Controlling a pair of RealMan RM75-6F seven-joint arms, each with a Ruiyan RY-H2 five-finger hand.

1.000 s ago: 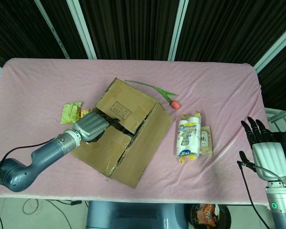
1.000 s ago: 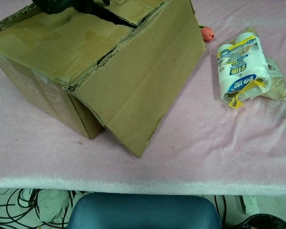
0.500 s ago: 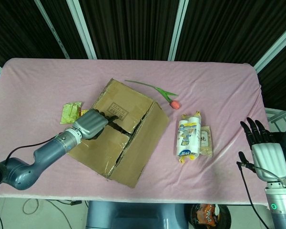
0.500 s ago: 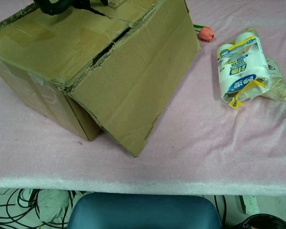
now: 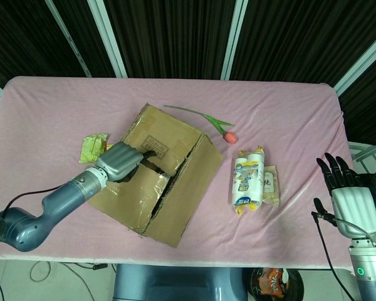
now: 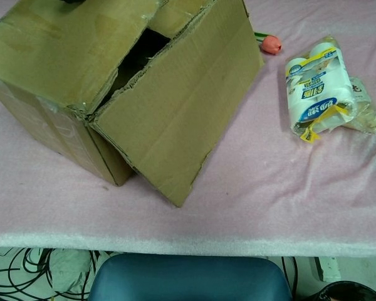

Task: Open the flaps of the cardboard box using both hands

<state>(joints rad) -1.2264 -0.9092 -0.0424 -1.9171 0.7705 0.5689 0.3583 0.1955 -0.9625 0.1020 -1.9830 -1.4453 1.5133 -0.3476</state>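
The cardboard box stands slanted in the middle of the pink table. My left hand lies on its left flap, fingers hooked over the flap's inner edge at the centre gap. In the chest view that flap is tilted up, and a dark opening shows beneath it. The right flap hangs down over the box's side to the cloth. My right hand hovers far right beyond the table edge, fingers apart and holding nothing.
A red tulip with a long stem lies just behind the box. A pack of tissue rolls and a flat snack bag lie to the right. A yellow wrapper sits left of the box.
The left flap has lifted under my left hand and the gap along the box's centre has widened. The right hand has stayed where it was.
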